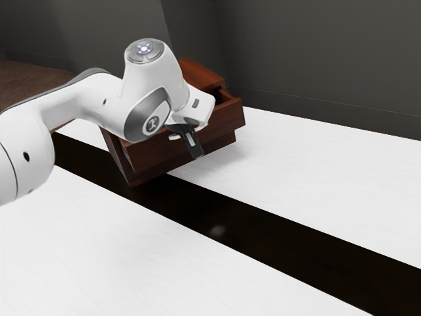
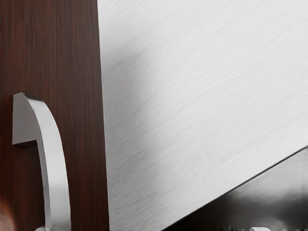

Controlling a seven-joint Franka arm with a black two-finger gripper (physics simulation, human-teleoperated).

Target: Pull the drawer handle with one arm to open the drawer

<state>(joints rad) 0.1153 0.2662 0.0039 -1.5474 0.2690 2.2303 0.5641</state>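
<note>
A dark brown wooden cabinet [image 1: 200,74] stands at the far side of the table. Its drawer [image 1: 223,122] sticks out a little beyond the cabinet's top. My gripper [image 1: 187,141] is right against the drawer front [image 1: 154,158], with one black finger [image 1: 195,147] hanging down over it. In the wrist view the curved silver handle [image 2: 45,159] runs along the wood front [image 2: 72,72], close beside one fingertip [image 2: 41,228] at the lower edge. The other fingertip [image 2: 260,228] is far from it, so the gripper is open and the handle is not pinched.
The white tabletop [image 1: 316,171] is crossed by a wide glossy black strip [image 1: 263,227] just in front of the cabinet. A dark wall [image 1: 316,46] rises behind. My white arm [image 1: 79,115] comes in from the exterior view's left.
</note>
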